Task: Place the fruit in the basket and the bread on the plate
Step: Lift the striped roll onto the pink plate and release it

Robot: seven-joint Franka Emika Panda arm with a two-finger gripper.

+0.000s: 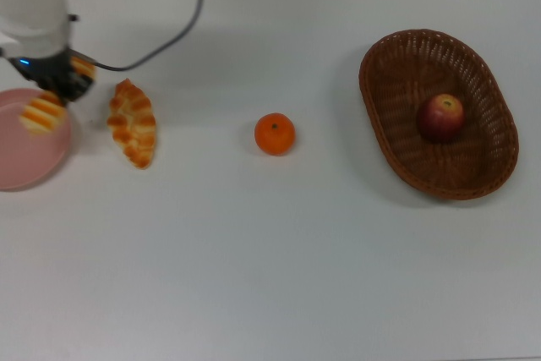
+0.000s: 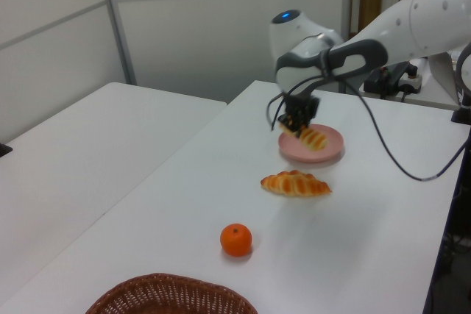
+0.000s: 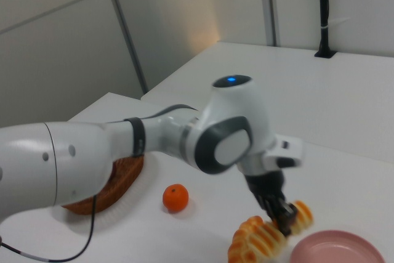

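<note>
Striped roll [image 1: 42, 113] up off the desk [image 1: 279, 251], pinched tight in the jaws of the gripper [image 1: 52, 97], hanging over the pink plate [image 1: 25, 158] at the top view's left edge. Braided pastry [image 1: 133, 122] flat on the desk just right of the plate. Tangerine [image 1: 275, 134] alone mid-desk. Apple [image 1: 440, 116] down inside the wicker basket [image 1: 397, 137], far right in the top view.

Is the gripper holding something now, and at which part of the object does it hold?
Yes. The gripper holds the striped roll by its middle, over the pink plate.
</note>
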